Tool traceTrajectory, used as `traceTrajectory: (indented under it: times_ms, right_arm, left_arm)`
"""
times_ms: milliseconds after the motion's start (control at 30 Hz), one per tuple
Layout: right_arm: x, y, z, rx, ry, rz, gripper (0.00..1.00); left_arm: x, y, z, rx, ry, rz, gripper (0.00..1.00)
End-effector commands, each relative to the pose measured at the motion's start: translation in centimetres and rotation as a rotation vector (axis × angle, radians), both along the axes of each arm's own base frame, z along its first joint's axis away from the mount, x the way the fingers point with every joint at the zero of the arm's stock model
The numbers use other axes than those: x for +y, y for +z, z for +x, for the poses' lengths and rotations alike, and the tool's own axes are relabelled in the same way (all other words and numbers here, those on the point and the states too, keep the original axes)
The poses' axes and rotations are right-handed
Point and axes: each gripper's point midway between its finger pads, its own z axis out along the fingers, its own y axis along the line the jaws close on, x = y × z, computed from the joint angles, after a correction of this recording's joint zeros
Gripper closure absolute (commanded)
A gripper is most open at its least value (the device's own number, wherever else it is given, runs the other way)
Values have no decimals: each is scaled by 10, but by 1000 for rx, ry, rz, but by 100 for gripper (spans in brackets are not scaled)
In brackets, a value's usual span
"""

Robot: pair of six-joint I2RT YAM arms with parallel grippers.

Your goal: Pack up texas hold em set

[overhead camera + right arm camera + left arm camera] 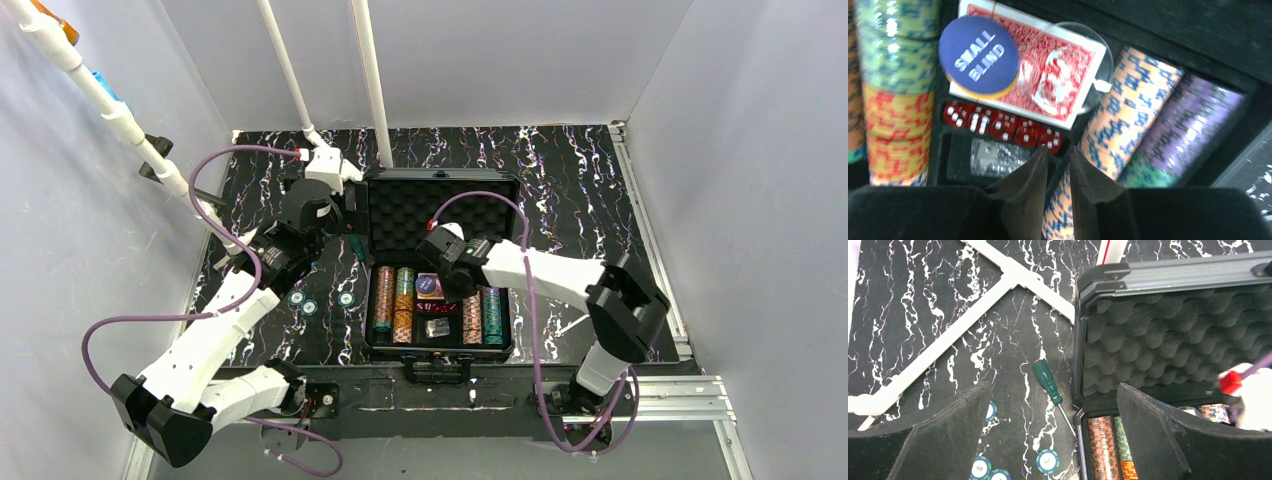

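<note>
While the black case [440, 352] lies open at the middle of the marbled table [570, 200], its foam-lined lid [400, 215] stands up along the tray's 12 o'clock edge.

The tray holds four rows of chips lying on edge. Two rows sit at the 9 o'clock side, one brownish orange [384, 300] and one green over orange [404, 300]. Two more sit at the 3 o'clock side, one orange with blue marks [1118, 115] and one purple ending in green [1183, 125].

Between them, the centre compartment carries a red-backed card deck [1058, 75] at its 12 o'clock end. A blue SMALL BLIND button [979, 55] and a clear disc [1088, 55] lie on top of the deck. Toward 6 o'clock from the deck sits a row of five red dice [1003, 127], then a silvery wrapped block [993, 157].

The right gripper [1058, 152] hangs over the centre compartment. Its fingers are parted by only a narrow slit, with nothing seen between them.

The left gripper [1053, 387] hovers over the table at the case's 10 o'clock, jaws spread wide and holding nothing.

Outside the case, four loose blue-edged chips [311, 307] lie on the table at its 9 o'clock. A green-handled screwdriver [1048, 382] rests just beside the case's left wall.
</note>
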Motion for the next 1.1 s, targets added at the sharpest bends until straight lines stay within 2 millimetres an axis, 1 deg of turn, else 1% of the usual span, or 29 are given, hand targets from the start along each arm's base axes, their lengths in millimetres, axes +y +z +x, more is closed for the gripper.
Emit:
traceTrajectory:
  times_ms: [0, 33, 100, 200, 233, 267, 300, 400, 433, 500, 567, 600, 667, 733, 867, 967, 1067]
  right_arm:
    - [-8, 89, 6, -169, 15, 119, 63]
    - [-23, 102, 8, -203, -18, 134, 58]
    - [-57, 113, 13, -242, -99, 132, 53]
    - [-115, 113, 18, -298, -268, 89, 46]
    - [-136, 111, 18, -319, -336, 71, 42]
    - [-154, 108, 19, -329, -407, 66, 36]
    - [-172, 105, 20, -331, -477, 67, 32]
    - [-225, 88, 29, -321, -708, 93, 25]
    - [-250, 78, 33, -305, -815, 85, 24]
    - [-276, 57, 37, -225, -939, 81, 24]
    - [-301, 41, 36, -142, -1064, 39, 4]
    - [-309, 34, 39, -104, -1095, 41, 2]
    - [-316, 20, 46, -37, -1118, 87, 2]
    - [-319, 11, 55, 4, -1135, 129, 2]
    - [-326, -6, 64, 84, -1159, 128, 2]
    - [-333, -18, 66, 108, -1157, 91, 2]
    - [-333, -29, 63, 144, -1156, 87, 2]
  left_arm:
    - [11, 4, 0, -43, 45, -4, 2]
    - [9, 4, 0, -41, 39, -11, 2]
    - [6, 4, 0, -34, 29, -16, 2]
    - [5, 4, -1, -28, 22, -18, 2]
    - [6, 5, -2, -32, 22, -22, 2]
    - [6, 6, -3, -37, 22, -26, 2]
    - [7, 8, -4, -44, 20, -31, 2]
    - [6, 12, -7, -56, 10, -49, 2]
    - [5, 12, -8, -54, 6, -56, 2]
    - [0, 12, -9, -50, -13, -70, 2]
    - [-1, 12, -9, -46, -19, -77, 2]
    - [-1, 11, -10, -45, -19, -78, 2]
    - [-2, 11, -10, -46, -21, -84, 2]
    - [-3, 12, -11, -47, -25, -86, 2]
    - [-5, 14, -14, -60, -36, -74, 2]
    - [-6, 15, -16, -71, -40, -56, 2]
    - [-8, 16, -17, -78, -45, -42, 2]
